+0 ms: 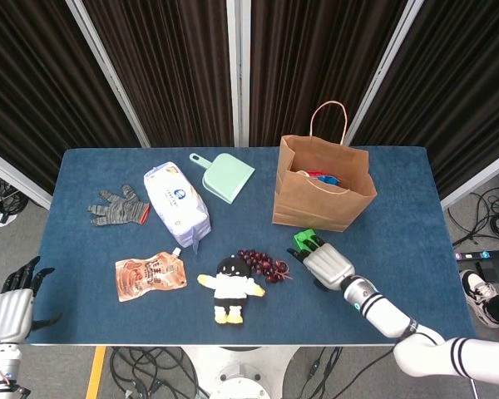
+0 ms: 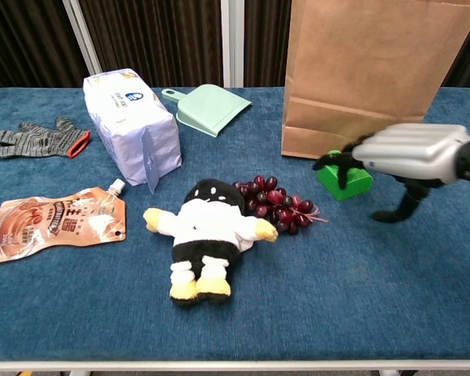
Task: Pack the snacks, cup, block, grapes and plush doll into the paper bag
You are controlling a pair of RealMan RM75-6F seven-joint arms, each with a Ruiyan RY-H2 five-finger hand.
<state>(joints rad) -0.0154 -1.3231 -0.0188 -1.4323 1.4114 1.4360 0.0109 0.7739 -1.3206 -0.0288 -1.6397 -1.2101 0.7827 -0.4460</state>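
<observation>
The brown paper bag (image 1: 320, 195) (image 2: 376, 70) stands upright at the back right, with something red and blue showing inside its mouth. The green block (image 1: 302, 239) (image 2: 346, 180) lies just in front of it. My right hand (image 1: 326, 263) (image 2: 411, 153) hovers over the block, fingertips (image 2: 337, 162) touching its top, thumb spread away down to the cloth; it holds nothing. Dark red grapes (image 1: 264, 264) (image 2: 280, 204) lie left of the block, beside the black-and-white plush doll (image 1: 230, 287) (image 2: 205, 235). An orange snack pouch (image 1: 150, 276) (image 2: 51, 222) lies at the front left. My left hand (image 1: 12, 303) hangs open off the table's front-left corner.
A lavender-white soft pack (image 1: 176, 204) (image 2: 131, 125), a mint dustpan (image 1: 224, 177) (image 2: 211, 107) and a grey glove (image 1: 118, 208) (image 2: 35, 139) lie on the blue table's (image 1: 399, 274) left half. Dark curtains hang behind; cables lie on the floor at both sides.
</observation>
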